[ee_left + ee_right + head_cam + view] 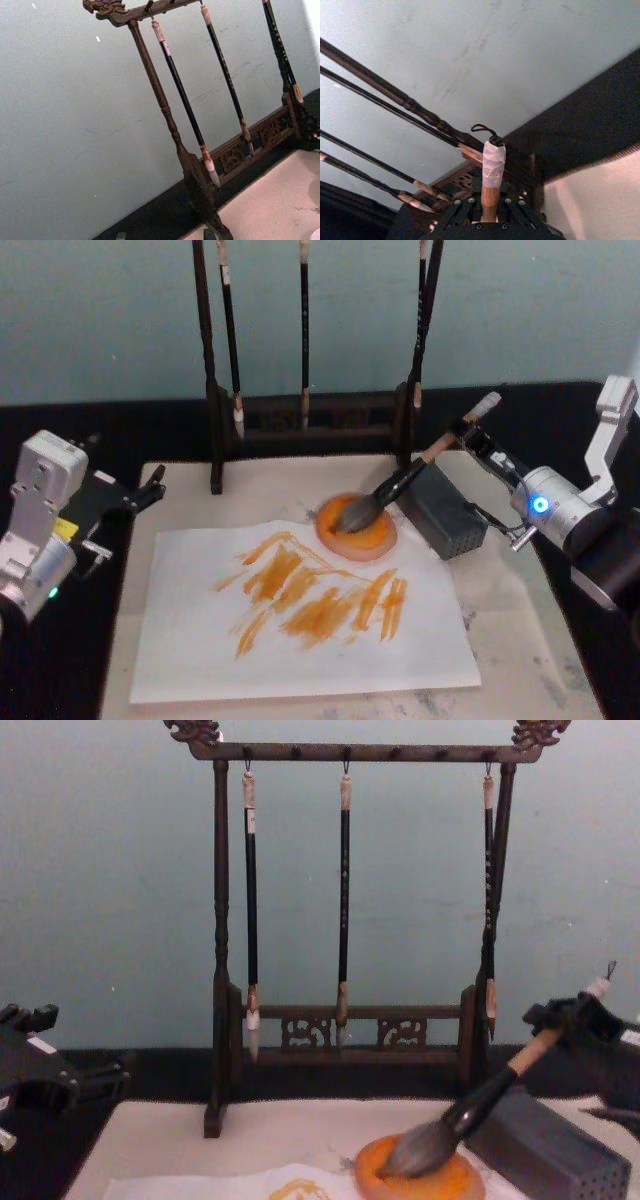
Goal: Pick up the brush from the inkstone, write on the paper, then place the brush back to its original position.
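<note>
You have one brush (405, 480), one inkstone (375, 541), one sheet of paper (180, 660) and one grey perforated box (445, 510). Three thin brushes (343, 900) hang from the single wooden stand (350, 752) at the back. One cream felt mat (520, 640) lies under it all on the dark table (560, 405).

The paper carries a cluster of orange strokes (310, 595) and lies just in front of the inkstone.

Your right arm comes in from the right edge, its forearm angled back towards the stand. The right claw (472, 438) is clamped on the tan handle, just below the brush's white end. In the right wrist view the handle rises out of the closed fingers (512, 212), with the cord loop on top.

The brush slants down to the left. Its fat grey head rests on the orange inkstone, and its handle passes over the box's far corner.

Your left arm sits at the mat's left edge, off the paper. The left claw (152, 483) points towards the stand and holds nothing. It is fully open.
</note>
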Controlling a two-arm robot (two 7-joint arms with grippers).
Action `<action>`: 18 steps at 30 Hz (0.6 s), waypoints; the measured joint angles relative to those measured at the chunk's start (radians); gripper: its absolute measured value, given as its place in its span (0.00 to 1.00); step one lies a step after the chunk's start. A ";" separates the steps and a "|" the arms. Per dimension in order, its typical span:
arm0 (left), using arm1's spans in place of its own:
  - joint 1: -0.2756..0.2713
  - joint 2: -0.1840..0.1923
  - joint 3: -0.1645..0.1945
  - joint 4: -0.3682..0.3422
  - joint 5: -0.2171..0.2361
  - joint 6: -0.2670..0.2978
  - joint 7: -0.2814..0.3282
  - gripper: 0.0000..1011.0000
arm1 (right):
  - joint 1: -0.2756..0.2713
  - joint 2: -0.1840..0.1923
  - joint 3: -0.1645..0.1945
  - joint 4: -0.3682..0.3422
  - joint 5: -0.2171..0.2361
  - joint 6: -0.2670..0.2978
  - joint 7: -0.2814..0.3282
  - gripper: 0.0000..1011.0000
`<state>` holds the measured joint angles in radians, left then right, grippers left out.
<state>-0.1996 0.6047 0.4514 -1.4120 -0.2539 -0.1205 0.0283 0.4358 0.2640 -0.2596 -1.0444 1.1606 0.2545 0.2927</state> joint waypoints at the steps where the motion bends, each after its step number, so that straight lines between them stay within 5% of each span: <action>1: 0.000 0.000 0.000 0.000 0.000 0.000 0.000 0.99 | -0.001 0.001 -0.002 -0.006 0.002 -0.002 0.000 0.16; 11: 0.000 0.000 0.000 0.000 0.000 0.000 0.000 0.99 | -0.018 0.034 -0.037 -0.123 -0.011 -0.052 0.009 0.16; 18: 0.000 0.000 0.000 0.000 0.000 0.000 0.000 0.99 | -0.024 0.079 -0.097 -0.218 -0.091 -0.107 0.014 0.16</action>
<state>-0.1995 0.6047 0.4514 -1.4120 -0.2539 -0.1205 0.0283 0.4115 0.3432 -0.3569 -1.2625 1.0698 0.1478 0.3071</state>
